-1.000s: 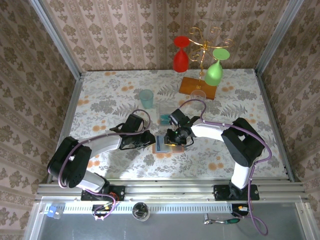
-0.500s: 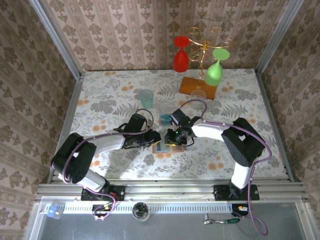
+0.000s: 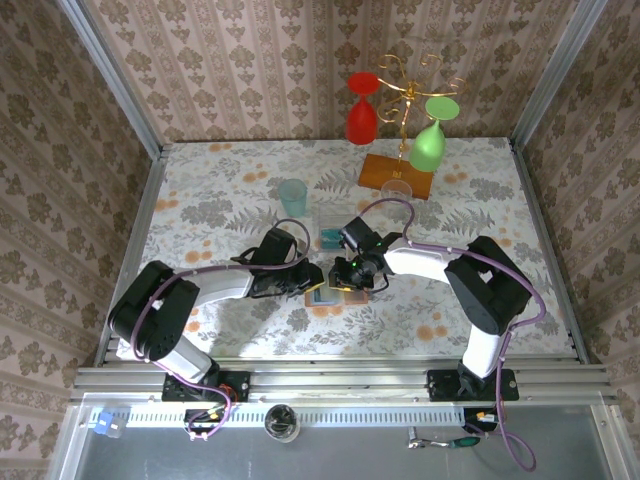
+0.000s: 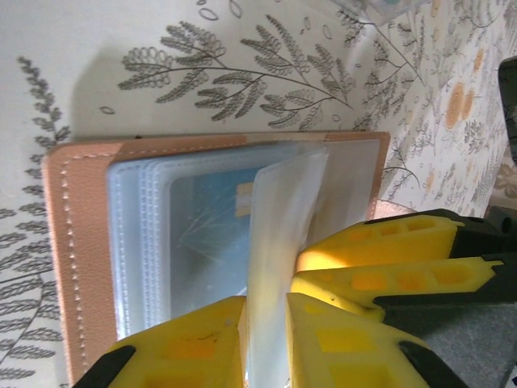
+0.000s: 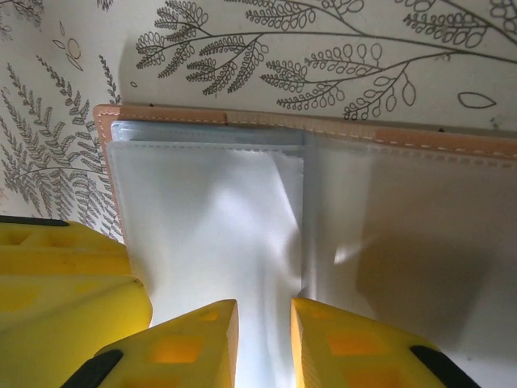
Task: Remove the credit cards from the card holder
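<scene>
Tan card holder [image 4: 81, 242], clear sleeves [image 4: 145, 242], cream grey-fern tablecloth [image 4: 242, 48], yellow fingers [image 4: 186, 352].

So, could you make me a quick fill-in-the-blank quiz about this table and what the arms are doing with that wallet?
The card holder lies ___ on the flowered table.
The left end effector pinches a clear sleeve between its ___ fingers.
Another sleeve holds a ___ card with a gold chip.
The gold rack carries a red glass and a ___ glass.
Missing: open, yellow, blue, green.
</scene>
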